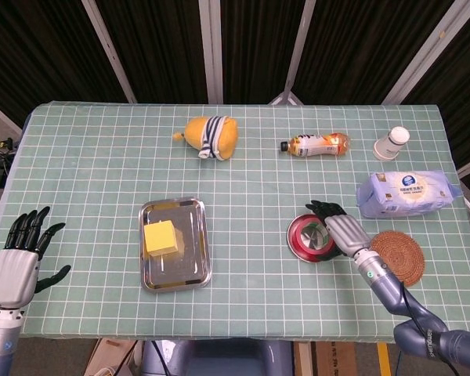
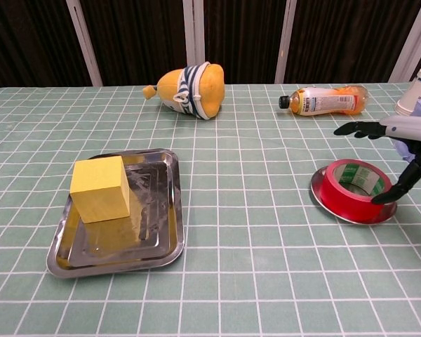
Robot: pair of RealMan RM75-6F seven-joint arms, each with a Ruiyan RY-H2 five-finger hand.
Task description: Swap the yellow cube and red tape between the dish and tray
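The yellow cube [image 1: 160, 237] [image 2: 99, 188] stands in the steel tray [image 1: 175, 270] [image 2: 154, 210] left of centre. The red tape [image 1: 301, 235] [image 2: 344, 194] lies flat in the round steel dish [image 2: 337, 215] on the right. My right hand [image 1: 341, 229] [image 2: 400, 140] hovers at the tape's right side, fingers spread above it and the thumb close to its outer wall; it grips nothing. My left hand [image 1: 19, 258] hangs over the table's near-left corner with fingers apart and empty, seen only in the head view.
A yellow striped plush toy [image 1: 210, 137] and a lying drink bottle [image 1: 317, 145] are at the back. A paper cup [image 1: 392, 143], a wipes pack [image 1: 407, 193] and a cork coaster [image 1: 396, 257] crowd the right side next to the dish.
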